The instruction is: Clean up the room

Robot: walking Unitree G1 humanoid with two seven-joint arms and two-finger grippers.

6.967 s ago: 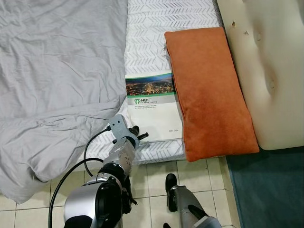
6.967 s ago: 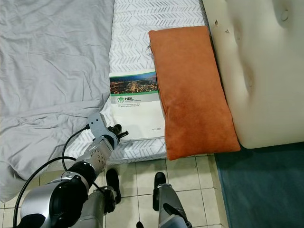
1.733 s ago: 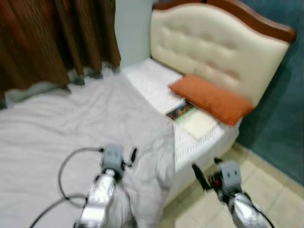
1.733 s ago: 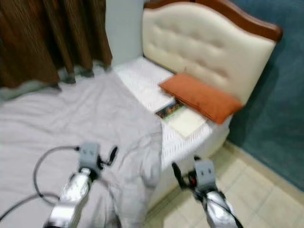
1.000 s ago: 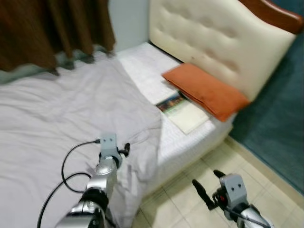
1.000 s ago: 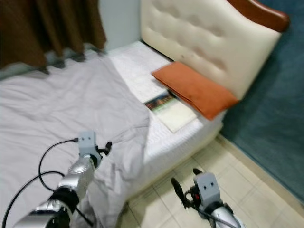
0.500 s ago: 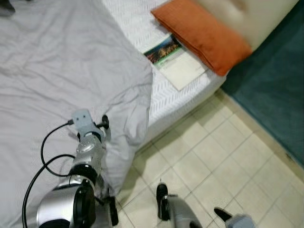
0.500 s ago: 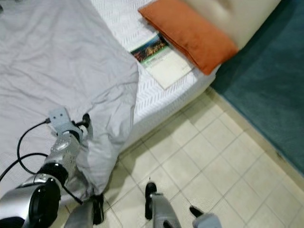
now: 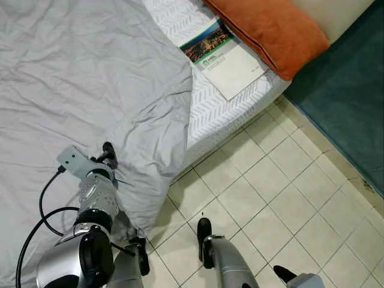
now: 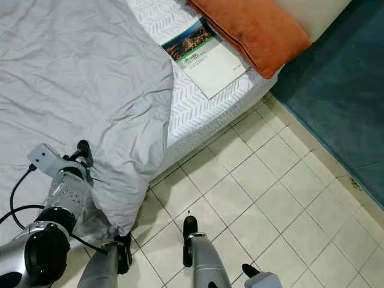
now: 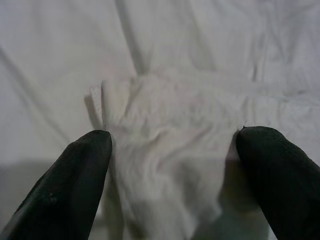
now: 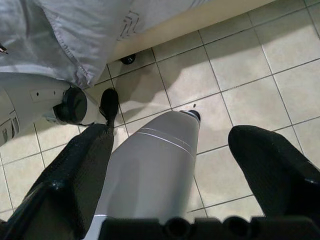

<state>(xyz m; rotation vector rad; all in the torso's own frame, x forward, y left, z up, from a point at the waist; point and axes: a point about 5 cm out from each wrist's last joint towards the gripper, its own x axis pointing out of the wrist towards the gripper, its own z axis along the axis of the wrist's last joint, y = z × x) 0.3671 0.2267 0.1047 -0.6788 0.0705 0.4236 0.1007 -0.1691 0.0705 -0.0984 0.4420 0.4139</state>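
A crumpled grey blanket covers most of the bed, and its edge hangs over the side toward the floor. My left gripper rests on that blanket near the bed's edge. In the left wrist view it is open, its two black fingers wide apart, with a bunched fold of the blanket lying between them. My right gripper hangs low over the tiles, open and holding nothing, with my own silver leg below it.
A book with a city photo on its cover lies on the white patterned sheet beside an orange pillow. Beige floor tiles run along the bed, and a teal wall stands to the right.
The camera has swung, so the whole scene has shifted. My left gripper is still on the blanket's edge. My right gripper still shows at the bottom right.
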